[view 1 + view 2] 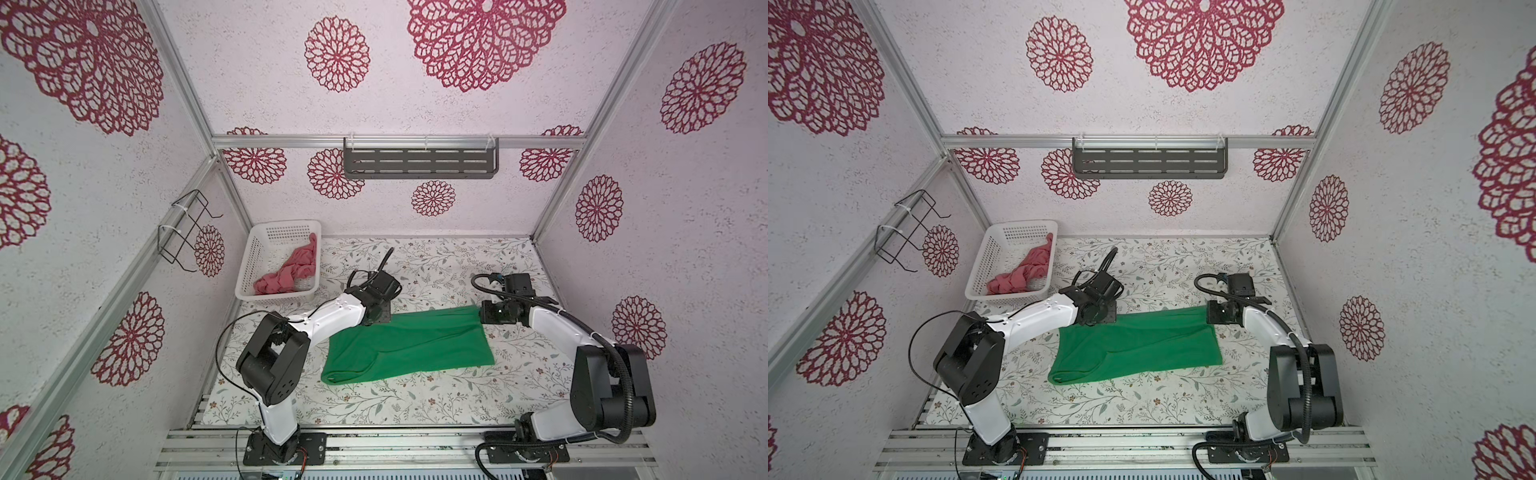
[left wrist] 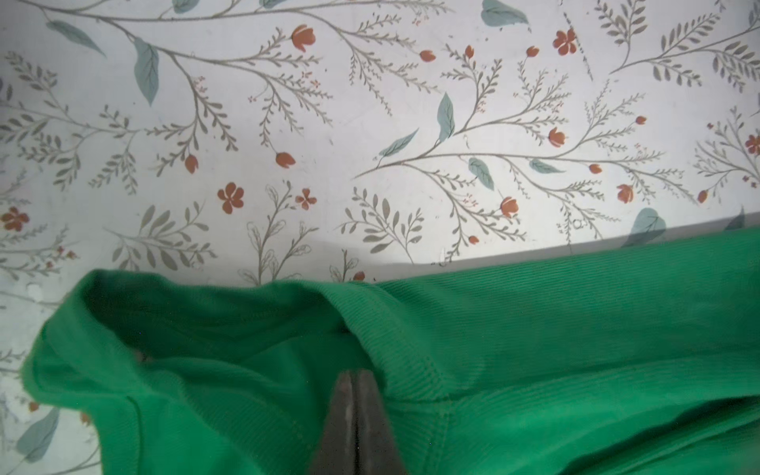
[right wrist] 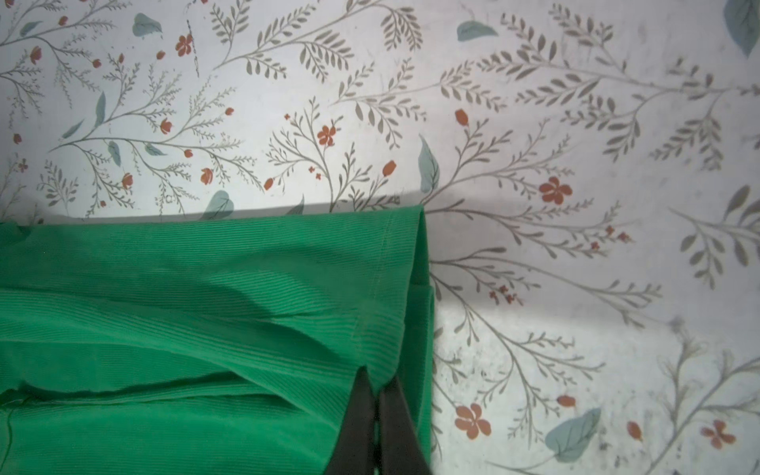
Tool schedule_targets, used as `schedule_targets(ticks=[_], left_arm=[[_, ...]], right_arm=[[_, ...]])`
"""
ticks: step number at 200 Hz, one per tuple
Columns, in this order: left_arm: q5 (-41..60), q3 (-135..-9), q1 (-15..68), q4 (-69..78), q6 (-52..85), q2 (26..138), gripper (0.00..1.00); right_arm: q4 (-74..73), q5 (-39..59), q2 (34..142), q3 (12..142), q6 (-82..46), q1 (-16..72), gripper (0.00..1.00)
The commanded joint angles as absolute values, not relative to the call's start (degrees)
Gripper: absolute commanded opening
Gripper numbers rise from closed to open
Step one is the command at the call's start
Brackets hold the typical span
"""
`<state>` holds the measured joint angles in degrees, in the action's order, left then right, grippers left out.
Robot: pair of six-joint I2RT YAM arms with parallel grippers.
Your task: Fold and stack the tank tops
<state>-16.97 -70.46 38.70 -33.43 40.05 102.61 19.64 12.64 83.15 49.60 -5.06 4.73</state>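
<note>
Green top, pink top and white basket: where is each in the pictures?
green top [image 1: 409, 345]: in a top view, middle of the spread cloth.
pink top [image 1: 286, 272]: in a top view, crumpled middle, lying inside the basket.
basket [image 1: 252, 257]: in a top view, its perforated side wall.

We see a white perforated basket [image 1: 254, 257] at ten o'clock on the floral worktop [image 1: 415, 399], a dark slotted shelf [image 1: 419, 164] on the back wall at twelve, and a wire rack [image 1: 183, 232] at nine.

top views look down from high; wrist views, close, share the green top [image 2: 534, 329].
</note>
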Motion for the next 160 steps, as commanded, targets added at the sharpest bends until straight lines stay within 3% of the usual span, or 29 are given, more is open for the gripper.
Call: schedule_targets(ticks=[1, 47, 95, 108, 134, 160], left_arm=[[-21.3, -67.1, 40.3, -33.3, 47.0, 99.9, 0.0], [-24.0, -62.3, 44.7, -36.0, 54.9, 98.9, 0.0], [-24.6, -59.6, 47.0, -39.0, 59.4, 95.0, 0.0], [-23.8, -58.4, 47.1, -39.4, 60.2, 93.4, 0.06], [-22.9, -56.8, 47.6, -40.7, 61.1, 89.6, 0.29], [-23.0, -57.9, 47.3, -43.4, 60.4, 86.2, 0.35]], right_arm=[[18.8, 12.1, 79.1, 47.4, -8.9, 5.4, 0.0], [17.9, 10.7, 74.9, 40.9, -14.1, 5.6, 0.0], [20.9, 7.3, 74.0, 41.2, -15.5, 5.6, 0.1], [21.9, 6.9, 73.6, 42.0, -15.5, 5.6, 0.15], [24.5, 5.8, 73.0, 44.3, -15.1, 5.6, 0.31], [27.3, 4.8, 72.6, 46.5, -15.0, 5.6, 0.37]])
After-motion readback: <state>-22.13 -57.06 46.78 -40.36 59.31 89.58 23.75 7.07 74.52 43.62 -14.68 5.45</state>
